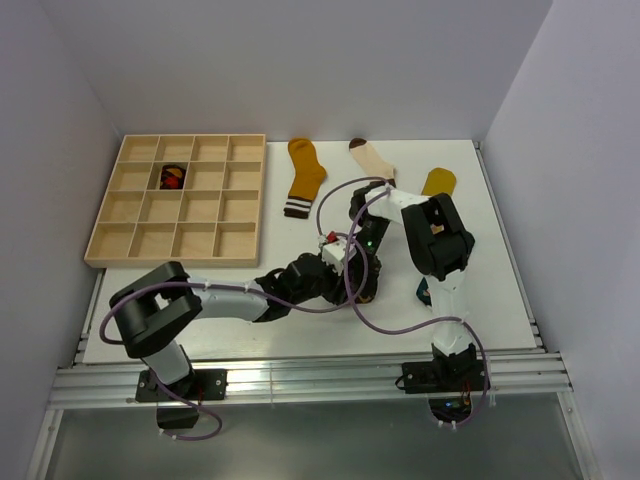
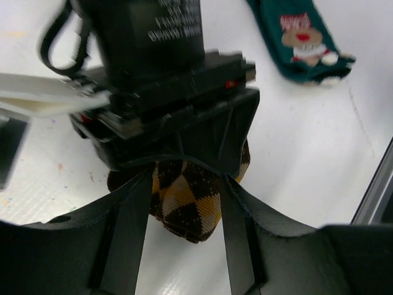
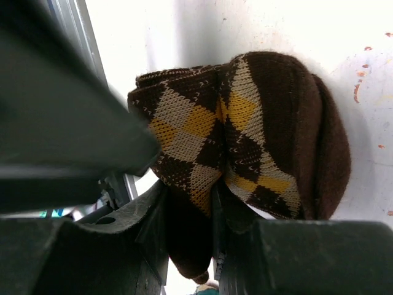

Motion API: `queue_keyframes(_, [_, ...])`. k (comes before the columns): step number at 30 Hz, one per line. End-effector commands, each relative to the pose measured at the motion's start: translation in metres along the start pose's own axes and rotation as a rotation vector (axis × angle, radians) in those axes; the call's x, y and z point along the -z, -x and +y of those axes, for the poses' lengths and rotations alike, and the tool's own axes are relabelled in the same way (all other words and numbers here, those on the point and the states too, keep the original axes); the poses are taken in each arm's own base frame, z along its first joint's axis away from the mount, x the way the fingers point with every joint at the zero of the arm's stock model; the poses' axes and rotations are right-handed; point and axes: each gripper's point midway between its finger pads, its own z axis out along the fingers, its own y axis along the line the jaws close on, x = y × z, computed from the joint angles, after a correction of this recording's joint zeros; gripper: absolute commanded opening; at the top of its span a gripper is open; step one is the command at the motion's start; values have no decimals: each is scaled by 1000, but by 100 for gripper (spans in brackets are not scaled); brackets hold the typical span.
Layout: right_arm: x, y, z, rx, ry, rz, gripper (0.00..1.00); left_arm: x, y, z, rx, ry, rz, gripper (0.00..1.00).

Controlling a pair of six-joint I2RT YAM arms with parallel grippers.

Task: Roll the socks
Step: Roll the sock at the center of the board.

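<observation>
- Left gripper point(image 2: 184, 184): fingers apart, by the argyle sock point(image 3: 245, 135) at table centre; cannot tell whether it grips, only touches or is clear of it.
- Right gripper point(image 3: 190, 196): narrow, pinching a fold of the argyle sock.
- Teal sock point(image 2: 304, 43): flat, nearby to the right.
- Far: mustard sock point(image 1: 305, 178), cream sock point(image 1: 372, 158), yellow sock point(image 1: 438, 182), left to right.
- Far left: tray point(image 1: 105, 250).

Brown argyle sock point(image 3: 245, 135), tan and yellow diamonds, bunched into thick folded bundle on white table point(image 3: 258, 31). Right end effector point(image 3: 189, 203) at sock's lower edge, dark fingers point(image 3: 147, 246) clamped on hanging fold of brown fabric. Large blurred dark mass point(image 3: 55, 123) left of sock, overlapping its left edge. Metal rail point(image 3: 73, 31) above-left of sock. Orange specks point(image 3: 359, 92) right of sock. Teal scrap point(image 3: 206, 290) below sock, unclear.
</observation>
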Motion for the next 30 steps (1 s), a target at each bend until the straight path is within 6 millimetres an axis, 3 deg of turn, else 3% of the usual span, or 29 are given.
queue_keyframes(1, [0, -7, -12, -17, -11, 40, 25, -9, -4, -11, -48, -61, 26, 53])
queue_keyframes(11, [-1, -2, -17, -33, -33, 16, 25, -26, -35, -19, 46, -145, 96, 49])
queue_keyframes(13, [-1, -1, -20, -39, -52, 1, 27, -29, -41, -15, 102, -158, 103, 38])
queue_keyframes(15, [-1, 1, -21, -58, -67, -19, 35, -27, -54, -18, 165, -193, 138, 28])
queue_keyframes(20, [8, 15, -24, -42, -151, -125, 49, -25, -68, -18, 263, -224, 158, 0])
queue_keyframes(26, [54, 32, -18, -21, -258, -376, 60, -19, -86, -14, 379, -243, 208, 0])
queue_keyframes(30, [88, 24, -19, 11, -380, -502, 63, -16, -98, -7, 457, -237, 262, 0])
